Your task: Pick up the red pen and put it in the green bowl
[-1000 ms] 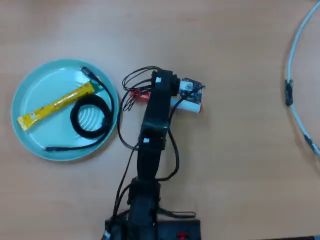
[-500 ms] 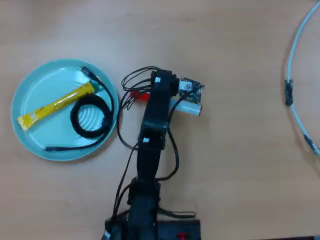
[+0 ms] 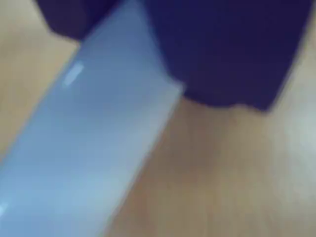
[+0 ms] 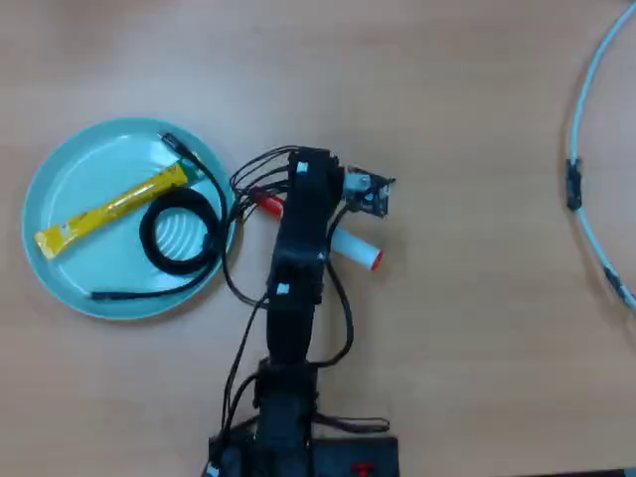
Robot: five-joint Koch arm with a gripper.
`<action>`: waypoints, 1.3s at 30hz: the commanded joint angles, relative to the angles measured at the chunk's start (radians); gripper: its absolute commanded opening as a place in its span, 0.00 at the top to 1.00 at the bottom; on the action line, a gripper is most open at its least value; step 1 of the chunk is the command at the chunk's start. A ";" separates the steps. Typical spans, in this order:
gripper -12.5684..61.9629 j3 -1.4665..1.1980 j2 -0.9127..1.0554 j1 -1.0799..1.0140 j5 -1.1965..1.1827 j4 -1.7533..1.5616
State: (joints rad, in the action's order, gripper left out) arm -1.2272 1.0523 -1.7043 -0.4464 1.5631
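The red pen (image 4: 356,250) lies slanted on the wooden table just right of the green bowl (image 4: 60,174); its red cap pokes out left of the arm and its white barrel with the red end tip pokes out right. My gripper (image 4: 310,227) is directly over the pen's middle. In the wrist view the blurred white barrel (image 3: 94,143) runs between the dark blue jaws of the gripper (image 3: 128,59), which press against it on both sides with no gap showing. The bowl is out of the wrist view.
In the bowl lie a flat yellow sachet stick (image 4: 109,209) and a coiled black cable (image 4: 179,234). A thin pale blue hoop-like cable (image 4: 586,199) curves along the right edge. The arm's base and wires (image 4: 283,417) stand at the bottom centre.
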 commanded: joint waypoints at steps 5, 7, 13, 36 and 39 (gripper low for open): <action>0.92 -0.002 0.275 0.057 -0.064 0.071; 0.92 -0.002 0.336 0.089 -0.064 0.071; 0.92 0.012 0.511 0.235 -0.055 0.064; 0.92 0.100 0.538 0.861 0.537 -0.127; 0.92 0.097 0.537 0.897 0.528 -0.196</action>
State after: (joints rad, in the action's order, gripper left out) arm -1.2517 1.5309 -0.8283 0.0721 1.4650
